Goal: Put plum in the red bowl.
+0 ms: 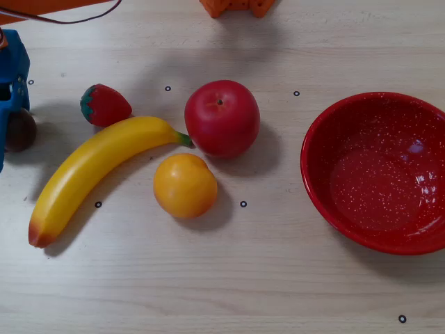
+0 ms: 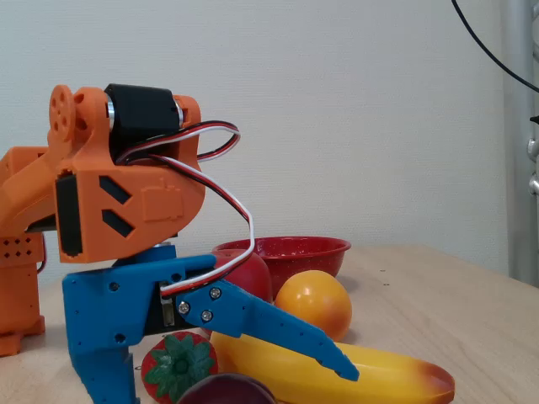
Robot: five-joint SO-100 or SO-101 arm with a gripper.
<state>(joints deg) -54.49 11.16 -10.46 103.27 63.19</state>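
Plum (image 1: 19, 130) at left edge of table (image 1: 222, 278) in overhead view, just beside blue gripper (image 2: 227, 389); only its top visible at bottom of fixed view. Jaws spread wide in fixed view: one finger (image 2: 101, 374) pointing down, the other slanting out over banana (image 1: 90, 174). Nothing held; contact with plum unclear. Red bowl (image 1: 316, 188) at right edge, well apart from plum. Strawberry (image 1: 104, 104) near plum. Apple (image 1: 222, 117) and orange fruit (image 1: 184, 185) mid-table, between banana and bowl.
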